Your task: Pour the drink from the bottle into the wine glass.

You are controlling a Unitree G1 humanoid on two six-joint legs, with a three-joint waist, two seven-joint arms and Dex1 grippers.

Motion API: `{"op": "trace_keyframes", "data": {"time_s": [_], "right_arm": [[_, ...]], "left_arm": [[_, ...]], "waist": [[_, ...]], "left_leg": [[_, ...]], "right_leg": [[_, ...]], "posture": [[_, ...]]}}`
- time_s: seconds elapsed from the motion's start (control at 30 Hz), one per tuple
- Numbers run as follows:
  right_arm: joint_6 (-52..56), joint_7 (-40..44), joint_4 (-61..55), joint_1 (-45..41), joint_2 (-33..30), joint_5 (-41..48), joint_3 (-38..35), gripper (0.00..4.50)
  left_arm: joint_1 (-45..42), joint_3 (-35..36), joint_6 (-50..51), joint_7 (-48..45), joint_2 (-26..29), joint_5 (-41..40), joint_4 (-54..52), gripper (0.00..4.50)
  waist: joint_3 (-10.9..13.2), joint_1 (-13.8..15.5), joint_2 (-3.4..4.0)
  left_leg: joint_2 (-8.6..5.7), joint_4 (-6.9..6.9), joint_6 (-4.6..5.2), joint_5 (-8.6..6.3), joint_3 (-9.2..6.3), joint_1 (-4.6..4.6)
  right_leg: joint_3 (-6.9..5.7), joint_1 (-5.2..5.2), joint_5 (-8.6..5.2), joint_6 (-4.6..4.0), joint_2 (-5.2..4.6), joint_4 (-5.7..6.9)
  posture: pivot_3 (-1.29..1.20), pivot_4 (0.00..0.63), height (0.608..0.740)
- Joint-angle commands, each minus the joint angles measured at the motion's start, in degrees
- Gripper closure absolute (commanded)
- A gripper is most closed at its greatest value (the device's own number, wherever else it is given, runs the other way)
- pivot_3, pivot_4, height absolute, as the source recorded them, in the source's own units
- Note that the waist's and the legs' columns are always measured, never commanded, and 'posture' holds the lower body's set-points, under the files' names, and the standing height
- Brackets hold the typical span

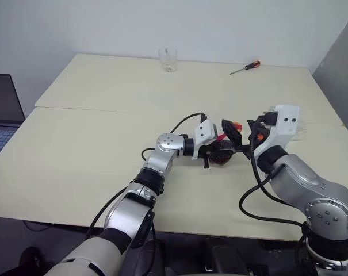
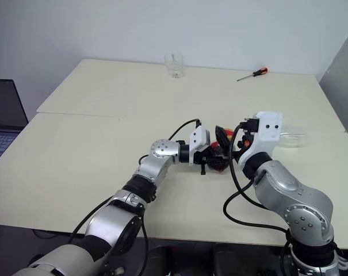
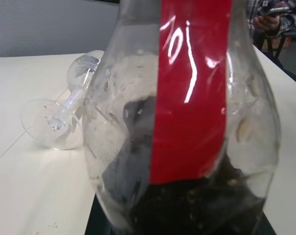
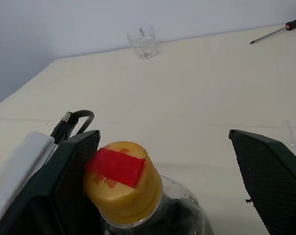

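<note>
Currently the left end effector [image 1: 220, 153] is clamped on the bottle [image 3: 187, 122], held near table [image 1: 93, 144] centre; the drink [image 3: 196, 205], dark, pools low in its body. Right end effector [image 4: 162, 161] stands fully spread, 1 finger [image 4: 64, 166] touching the yellow-and-red cap [image 4: 122, 181], the other finger well apart, gripping nothing. Wine glass [image 3: 64, 115] lies on its side at the bottle's 3 o'clock. Tumbler [image 1: 168, 59] at 12 o'clock, far edge; screwdriver [image 1: 245, 67] at 1 o'clock. Laptop [image 1: 2, 112] at 9 o'clock.

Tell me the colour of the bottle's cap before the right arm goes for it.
The cap is yellow with a red strip across its top, clearest in the right wrist view.
</note>
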Motion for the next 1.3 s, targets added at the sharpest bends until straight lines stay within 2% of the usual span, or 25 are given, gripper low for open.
{"op": "trace_keyframes", "data": {"time_s": [0.03, 0.37, 0.47, 0.73, 0.97, 1.1, 1.3], "right_arm": [[-0.18, -0.13, -2.78, 1.02, -0.94, 0.95, -3.10, 0.00], [-1.28, 0.08, -5.22, 3.10, -0.97, 2.89, -4.08, 0.00], [-1.49, 0.54, -5.72, 3.17, -0.83, 3.16, -3.50, 0.57], [-1.95, 1.02, -6.63, 2.76, -0.41, 3.79, -2.44, 3.24], [-3.07, 2.08, -6.96, 2.31, -0.65, 4.73, -3.42, 3.26], [-5.53, 6.77, -7.17, 2.53, -0.51, 6.10, -4.15, 3.26], [-4.95, 25.54, -3.84, 4.75, -10.14, 3.81, -4.71, 3.26]], "left_arm": [[-1.62, 0.69, -1.01, -0.08, 0.00, -0.97, -1.41, 3.66], [-1.88, 0.60, -1.20, -0.23, 0.02, -0.94, -1.24, 3.66], [-1.71, 0.46, -1.24, -0.35, -0.03, -0.91, -1.38, 3.66], [-1.74, 0.38, -1.31, -0.36, 0.14, -0.96, -1.31, 3.68], [-1.57, 0.32, -1.04, -0.44, 0.11, -1.07, -1.63, 3.68], [-1.35, 0.18, -0.87, -0.53, 0.02, -1.09, -1.87, 3.68], [-1.45, 0.03, -0.67, -1.05, -0.49, -1.10, -1.89, 3.68]], "waist": [[0.00, 0.00, 0.00], [0.00, -0.04, 0.00], [0.00, -0.04, 0.00], [0.00, -0.04, 0.00], [0.00, -0.04, 0.00], [0.00, -0.04, 0.00], [0.00, 0.00, 0.00]], "left_leg": [[0.00, 0.00, 0.00, 0.00, 0.01, 0.00], [0.00, 0.00, 0.00, 0.00, 0.00, 0.00], [0.00, 0.00, 0.00, 0.00, 0.00, 0.01], [0.00, 0.00, 0.00, 0.00, -0.01, 0.00], [0.00, 0.00, 0.00, 0.00, -0.01, 0.00], [0.00, 0.00, 0.00, 0.00, -0.01, 0.00], [-0.02, 0.00, 0.00, 0.00, 0.03, 0.01]], "right_leg": [[0.00, 0.00, 0.00, 0.00, 0.00, 0.00], [-0.01, 0.00, 0.00, 0.00, 0.00, 0.01], [-0.01, 0.00, 0.00, 0.00, 0.00, 0.01], [-0.01, 0.00, 0.00, 0.00, 0.00, 0.01], [-0.01, 0.00, 0.00, 0.00, 0.00, 0.00], [-0.01, 0.00, 0.00, 0.00, 0.00, 0.00], [-0.05, 0.01, 0.00, 0.00, -0.01, -0.02]], "posture": [[0.00, 0.150, 0.740], [0.00, 0.150, 0.740], [0.00, 0.150, 0.740], [0.00, 0.150, 0.740], [0.00, 0.150, 0.740], [0.00, 0.150, 0.740], [0.00, 0.150, 0.740]]}}
